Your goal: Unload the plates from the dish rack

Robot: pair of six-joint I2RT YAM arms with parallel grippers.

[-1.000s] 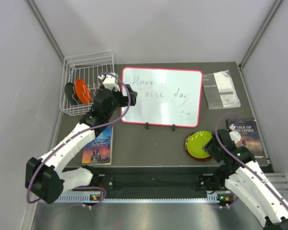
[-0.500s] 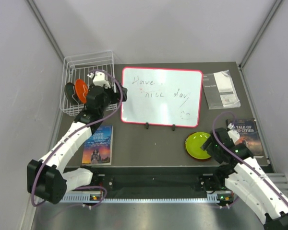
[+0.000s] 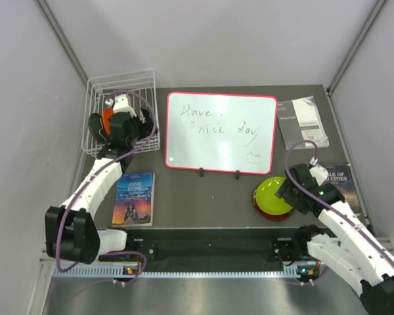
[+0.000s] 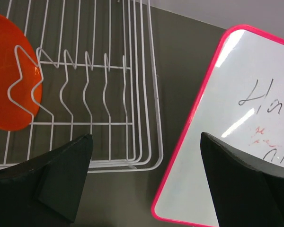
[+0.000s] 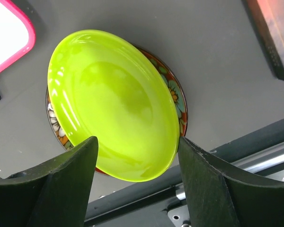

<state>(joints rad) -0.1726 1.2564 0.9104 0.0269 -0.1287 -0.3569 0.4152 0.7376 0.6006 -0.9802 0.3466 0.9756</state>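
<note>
The white wire dish rack (image 3: 118, 77) stands at the far left. The orange plate (image 3: 108, 122) and the dark teal plate (image 3: 95, 125) stand upright in it. My left gripper (image 3: 139, 125) is open and empty above the rack's right side. In the left wrist view the gripper (image 4: 145, 137) hovers over the rack's near right corner (image 4: 132, 71), with the orange plate (image 4: 9, 71) at far left. The lime green plate (image 3: 271, 195) lies tilted on the red flowery plate (image 3: 270, 213) at the front right. My right gripper (image 5: 136, 142) is open, its fingers on either side of the lime plate's (image 5: 113, 99) near edge, above the red plate (image 5: 176, 101).
The red-framed whiteboard (image 3: 220, 131) lies in the middle, close to the rack's right side, and shows in the left wrist view (image 4: 236, 118). A book (image 3: 134, 198) lies at front left, another book (image 3: 338, 184) at right, and a leaflet (image 3: 303, 123) at back right.
My left gripper swung left from the whiteboard's edge to above the rack. My right gripper shifted slightly up and left around the lime plate, which now sits tilted on the red plate.
</note>
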